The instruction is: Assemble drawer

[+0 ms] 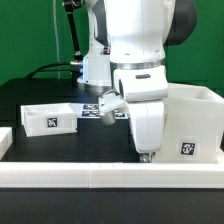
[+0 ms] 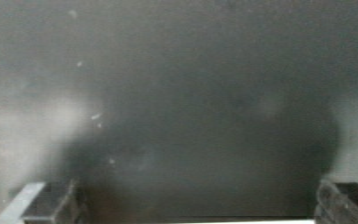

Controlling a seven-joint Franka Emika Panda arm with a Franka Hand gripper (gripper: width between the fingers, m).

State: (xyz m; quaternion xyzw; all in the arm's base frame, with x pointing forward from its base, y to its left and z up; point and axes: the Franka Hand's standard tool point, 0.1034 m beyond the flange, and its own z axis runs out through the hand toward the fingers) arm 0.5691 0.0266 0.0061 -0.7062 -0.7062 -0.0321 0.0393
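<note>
The tall white casing (image 1: 196, 122) with a square tag stands at the exterior view's right. A shallow white tray (image 1: 49, 118) with a tag lies at the left. The second tray is not clearly in view. My gripper (image 1: 148, 154) hangs low over the black table, just left of the casing, near the front rail. In the wrist view the gripper (image 2: 194, 205) is open wide. Its two dark fingertips (image 2: 44, 203) stand far apart at the frame's corners, with only blurred dark table surface between them. It holds nothing.
The long low white border rail (image 1: 100, 176) runs along the front, with a white piece (image 1: 5, 141) at the far left. The marker board (image 1: 98, 110) lies behind the arm. The arm's white body hides the casing's left side.
</note>
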